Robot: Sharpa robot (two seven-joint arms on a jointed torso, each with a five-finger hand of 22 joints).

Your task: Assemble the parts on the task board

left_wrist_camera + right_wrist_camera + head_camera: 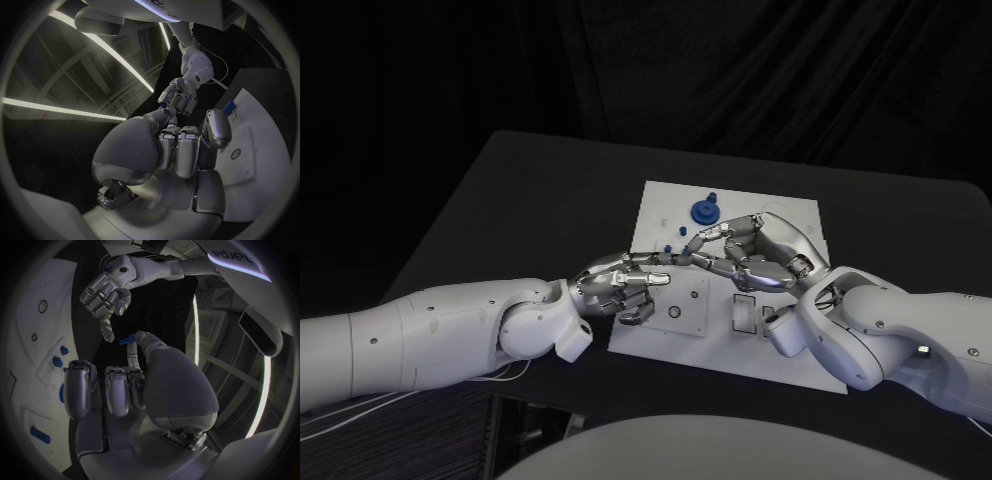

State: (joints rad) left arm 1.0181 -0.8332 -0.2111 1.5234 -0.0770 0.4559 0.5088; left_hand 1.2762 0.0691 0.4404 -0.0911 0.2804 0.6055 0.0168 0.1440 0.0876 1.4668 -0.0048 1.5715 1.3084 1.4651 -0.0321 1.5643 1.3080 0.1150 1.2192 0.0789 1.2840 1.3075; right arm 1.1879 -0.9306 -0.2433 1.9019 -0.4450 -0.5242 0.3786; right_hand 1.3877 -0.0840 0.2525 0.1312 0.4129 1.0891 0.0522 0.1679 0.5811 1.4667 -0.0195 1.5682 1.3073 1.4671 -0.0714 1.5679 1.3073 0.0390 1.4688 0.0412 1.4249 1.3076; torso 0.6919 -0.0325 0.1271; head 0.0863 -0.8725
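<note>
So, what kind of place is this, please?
Probably a robot lab or test cell: a black table before dark curtains, a white task board with blue parts, and strip lights overhead.

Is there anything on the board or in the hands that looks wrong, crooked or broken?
Nothing stands out. The task board lies flat, the blue gear rests on it, and the right hand pinches a small blue part near the left hand.
</note>
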